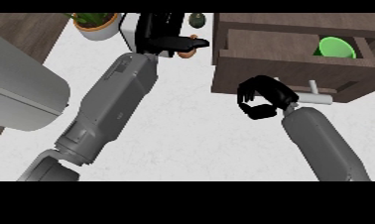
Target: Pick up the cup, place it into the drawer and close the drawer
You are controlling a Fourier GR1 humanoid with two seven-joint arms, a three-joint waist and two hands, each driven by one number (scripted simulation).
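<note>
Green cup [336,48] inside open drawer [293,67], right hand [261,98] curled empty at drawer front, below cup

We see two grey forearms, each ending in a black hand. The left forearm [110,109] is a faceted, boxy shell with recessed panels and a stepped elbow housing. The right forearm [322,143] is a smooth, rounded cylinder, darker grey at its narrower wrist.
</note>
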